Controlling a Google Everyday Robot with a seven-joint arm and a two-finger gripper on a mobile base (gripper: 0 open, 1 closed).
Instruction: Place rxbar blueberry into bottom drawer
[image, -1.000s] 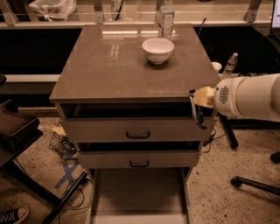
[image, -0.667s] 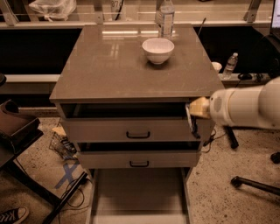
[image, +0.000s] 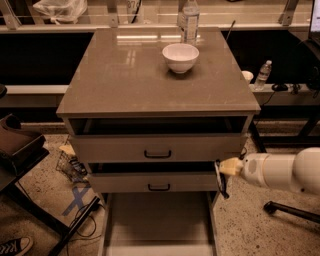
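My gripper (image: 222, 179) is at the end of the white arm (image: 280, 171), which reaches in from the right. It sits at the right end of the middle drawer front (image: 159, 182), just above the right wall of the bottom drawer (image: 212, 225). The bottom drawer is pulled out at floor level, and its pale flat floor shows nothing lying on it. The rxbar blueberry looks to be the dark shape held in the gripper.
The top drawer (image: 158, 148) stands slightly open under the cabinet top (image: 125, 75). A white bowl (image: 180, 57) and a water bottle (image: 189, 22) stand on top. A dark chair (image: 20, 150) is on the left, a chair base (image: 292, 210) on the right, and cables and clutter (image: 75, 170) lie on the floor.
The arm has come down and moved a little left, from beside the top drawer to beside the middle drawer's right end.
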